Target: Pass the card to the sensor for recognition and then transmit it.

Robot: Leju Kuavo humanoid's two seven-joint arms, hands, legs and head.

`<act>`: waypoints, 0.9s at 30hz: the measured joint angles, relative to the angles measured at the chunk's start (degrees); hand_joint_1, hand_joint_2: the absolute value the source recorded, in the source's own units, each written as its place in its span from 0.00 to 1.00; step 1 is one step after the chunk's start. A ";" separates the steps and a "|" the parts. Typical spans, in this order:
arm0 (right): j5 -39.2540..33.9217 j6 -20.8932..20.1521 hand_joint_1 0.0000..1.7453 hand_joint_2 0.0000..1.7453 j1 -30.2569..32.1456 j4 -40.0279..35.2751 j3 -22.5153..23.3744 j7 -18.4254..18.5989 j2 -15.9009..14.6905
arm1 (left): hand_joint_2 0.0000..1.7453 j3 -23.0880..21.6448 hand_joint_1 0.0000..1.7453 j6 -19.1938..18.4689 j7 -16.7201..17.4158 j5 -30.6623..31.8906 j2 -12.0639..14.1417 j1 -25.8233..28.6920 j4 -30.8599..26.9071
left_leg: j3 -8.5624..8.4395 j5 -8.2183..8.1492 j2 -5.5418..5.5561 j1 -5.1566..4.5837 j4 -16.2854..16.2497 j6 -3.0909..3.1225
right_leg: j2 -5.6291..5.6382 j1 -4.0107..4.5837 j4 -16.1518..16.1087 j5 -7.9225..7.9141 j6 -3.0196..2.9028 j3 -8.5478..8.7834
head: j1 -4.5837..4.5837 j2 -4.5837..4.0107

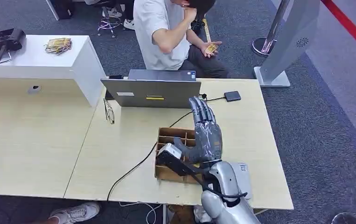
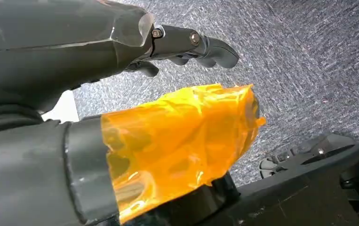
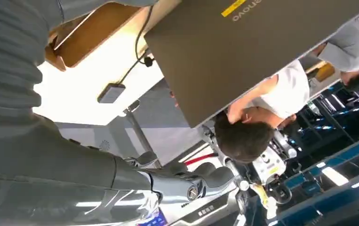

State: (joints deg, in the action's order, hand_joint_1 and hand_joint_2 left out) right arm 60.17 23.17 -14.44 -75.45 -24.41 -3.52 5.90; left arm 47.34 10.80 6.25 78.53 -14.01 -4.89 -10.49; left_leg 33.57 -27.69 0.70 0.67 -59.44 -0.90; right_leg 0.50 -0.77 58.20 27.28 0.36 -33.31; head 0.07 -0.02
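A white piece [image 1: 168, 150], the housing of the right arm's wrist camera, shows above the wooden divided box [image 1: 166, 173], just beside the thumb of the right hand [image 1: 206, 135]; it is not the card. The right hand hangs over the box with its fingers straight and close together, pointing away from the robot toward the laptop [image 1: 152, 93], the thumb spread to the side, and nothing visibly clasped in it. In the right wrist view its fingers [image 3: 215, 176] also lie stretched out with nothing between them. A small black sensor pad [image 1: 232, 96] lies on the pale table [image 1: 250, 140] to the right of the laptop, well apart from the hand, and a black cable [image 1: 134, 168] runs from it past the box and off the near edge. A pair of glasses [image 1: 108, 112] lies left of the laptop. Behind the table sits a person [image 1: 162, 32] in a white shirt, holding a small yellowish thing [image 1: 211, 48] in one hand. The left hand [image 2: 97, 47] hangs over grey carpet [image 2: 309, 56], its thumb [image 2: 182, 136] wrapped in orange tape, its fingers lightly bent and apart from the thumb, holding nothing.
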 joint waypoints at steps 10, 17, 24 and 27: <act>1.83 0.00 0.00 1.00 -0.13 1.81 0.00 1.73 -0.46 | 0.00 0.00 0.00 -0.09 0.00 0.07 0.00 0.00 0.00 | 0.00 0.00 0.00 0.00 0.00 0.00 | 0.00 0.00 0.00 0.00 0.00 0.00 | 0.00 0.00; 2.36 0.11 0.00 1.00 -0.13 3.34 0.28 2.03 -0.57 | 0.00 0.00 0.00 -0.15 0.00 0.15 0.00 0.00 0.00 | 0.00 0.00 0.00 0.00 0.00 0.00 | 0.00 0.00 0.00 0.00 0.00 0.00 | 0.02 0.00; 2.91 0.33 0.00 1.00 -0.12 4.96 1.53 2.32 -0.63 | 0.00 0.00 0.00 -0.15 0.00 0.35 0.00 0.00 0.00 | 0.00 0.00 0.00 0.00 0.00 0.00 | 0.00 0.00 0.00 0.00 0.00 0.00 | 0.00 0.00; 3.17 0.65 0.00 1.00 -0.12 5.48 1.77 2.32 -0.72 | 0.00 0.00 0.00 -0.15 0.00 0.44 0.00 0.00 0.00 | -0.01 0.00 0.00 0.00 0.00 0.00 | 0.00 0.00 0.00 0.00 0.00 0.00 | 0.00 0.00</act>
State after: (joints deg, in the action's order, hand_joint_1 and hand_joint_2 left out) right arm 63.34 23.82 -14.56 -69.97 -22.64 -1.20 5.18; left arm 47.34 10.64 6.25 78.97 -14.01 -4.89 -10.49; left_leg 33.56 -27.69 0.70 0.67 -59.45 -0.90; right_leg 0.50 -0.77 58.20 27.28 0.36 -33.31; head 0.07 -0.02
